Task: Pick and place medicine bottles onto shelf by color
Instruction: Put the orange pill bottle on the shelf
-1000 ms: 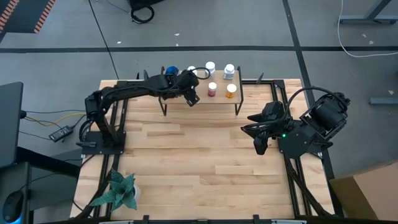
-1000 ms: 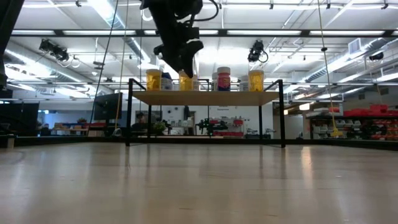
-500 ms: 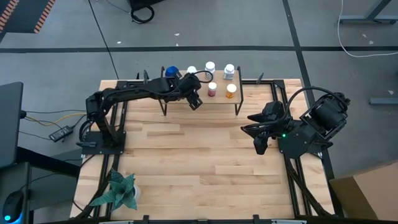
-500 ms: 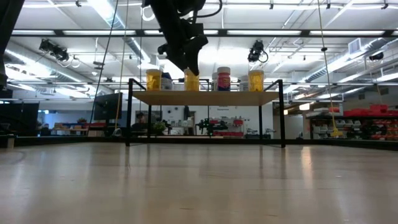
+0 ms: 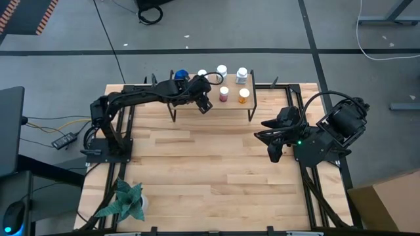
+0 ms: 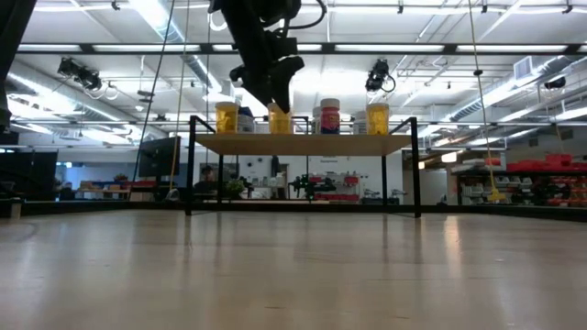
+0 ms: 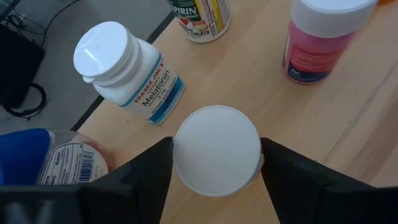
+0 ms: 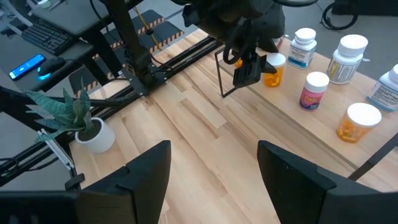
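The shelf [image 5: 230, 103] stands at the table's far edge and carries several medicine bottles. My left gripper [image 5: 204, 105] reaches over its left part and is part open around an orange bottle with a white cap [image 7: 216, 154], which also shows in the low view [image 6: 280, 120]. Beside it stand a white melatonin bottle [image 7: 134, 68], a blue-lidded bottle [image 7: 37, 155], a dark red bottle [image 6: 329, 116] and two more orange bottles [image 6: 227, 117] [image 6: 377, 117]. My right gripper [image 5: 266, 139] hangs open over the table's right side with nothing between its fingers. My left gripper has the orange bottle's white cap [image 7: 180, 163] between its two open fingers, one on each side. The fingers slant down from the table's left and near side. The bottle is upright, its base on the shelf's board [image 6: 303, 144].
A green plant in a white pot [image 5: 125, 203] stands at the table's near left corner. Black rails [image 5: 308, 190] run along the left and right edges. Bare wooden tabletop [image 5: 210, 164] stretches between the shelf and the near edge.
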{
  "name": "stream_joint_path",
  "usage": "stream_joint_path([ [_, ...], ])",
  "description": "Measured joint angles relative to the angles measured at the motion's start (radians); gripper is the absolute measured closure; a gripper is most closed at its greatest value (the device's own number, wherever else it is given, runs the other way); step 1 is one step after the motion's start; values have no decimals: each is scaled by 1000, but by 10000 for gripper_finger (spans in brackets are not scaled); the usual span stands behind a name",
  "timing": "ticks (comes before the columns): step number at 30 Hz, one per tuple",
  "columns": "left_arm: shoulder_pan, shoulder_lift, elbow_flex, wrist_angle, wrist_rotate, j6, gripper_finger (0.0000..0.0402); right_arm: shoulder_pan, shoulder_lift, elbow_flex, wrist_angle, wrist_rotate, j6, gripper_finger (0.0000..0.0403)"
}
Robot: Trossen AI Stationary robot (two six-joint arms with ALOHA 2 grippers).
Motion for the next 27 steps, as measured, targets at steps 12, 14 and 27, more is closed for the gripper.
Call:
stream_joint_path([
  [12, -8, -31, -1, -14, 59, -23, 137, 0, 0, 0, 0, 11, -13, 156],
  [14, -6, -35, -1, -16, 53, -22, 133, 0, 0, 0, 0, 11, -14, 156],
  [27, 2, -35, -1, -17, 45, -21, 129, 0, 0, 0, 0, 11, -14, 156],
])
